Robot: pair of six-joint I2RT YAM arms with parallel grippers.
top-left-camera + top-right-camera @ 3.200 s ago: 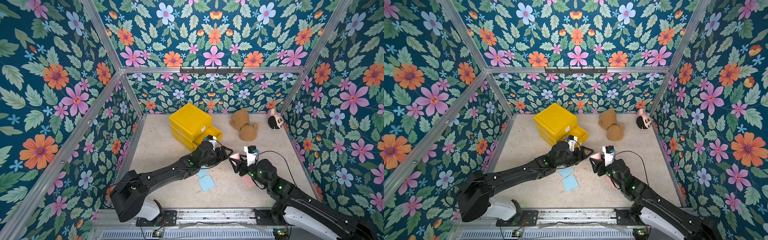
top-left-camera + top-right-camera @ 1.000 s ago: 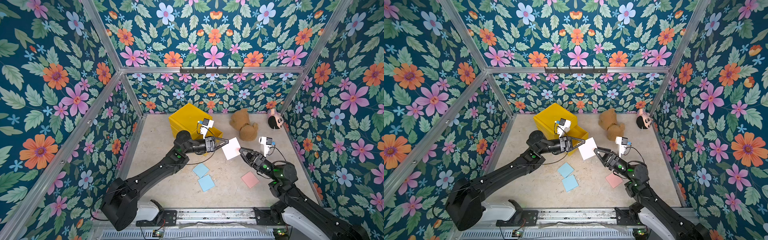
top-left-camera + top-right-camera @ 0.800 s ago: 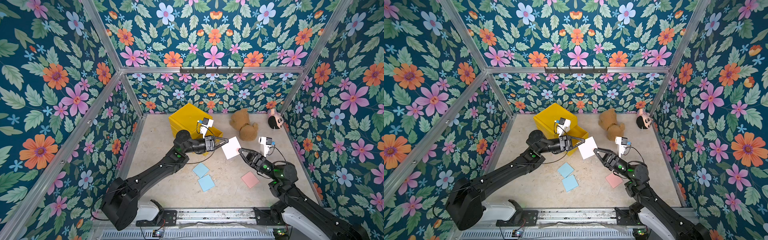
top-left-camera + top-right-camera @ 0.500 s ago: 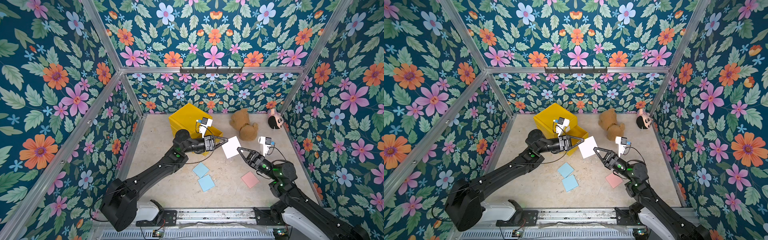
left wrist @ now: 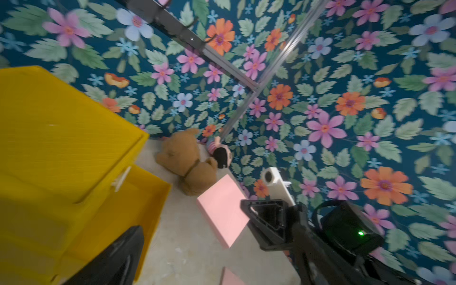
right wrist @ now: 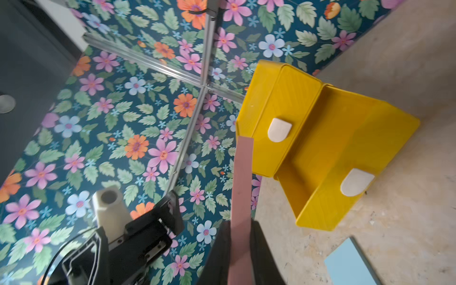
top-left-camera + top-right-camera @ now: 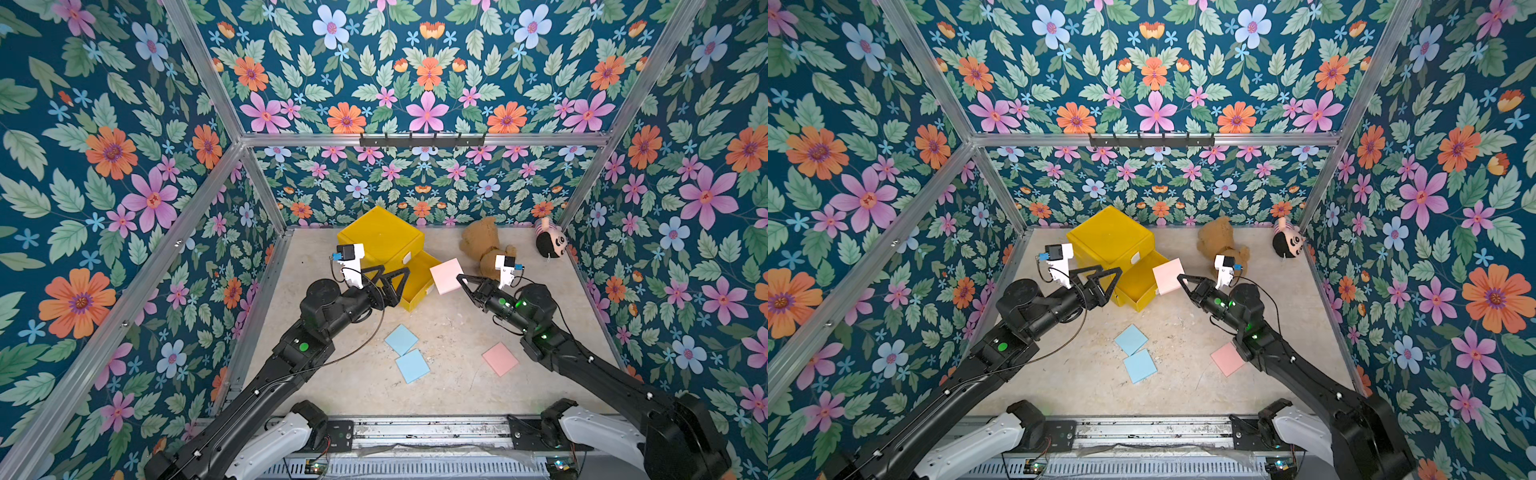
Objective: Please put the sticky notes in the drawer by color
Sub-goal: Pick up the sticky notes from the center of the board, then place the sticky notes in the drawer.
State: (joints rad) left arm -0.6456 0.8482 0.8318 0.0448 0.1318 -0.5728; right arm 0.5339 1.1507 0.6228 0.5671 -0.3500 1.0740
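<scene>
Note [image 7: 446, 275], pink, gripped by one edge, tilted.

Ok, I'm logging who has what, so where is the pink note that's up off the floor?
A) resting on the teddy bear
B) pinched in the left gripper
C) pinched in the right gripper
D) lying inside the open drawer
C: the right gripper is shut on an edge of the pink note, while the left gripper stands open and empty by the open drawer.

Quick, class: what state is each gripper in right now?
Left gripper: open, holding nothing.
Right gripper: closed on a pink sticky note.
</scene>
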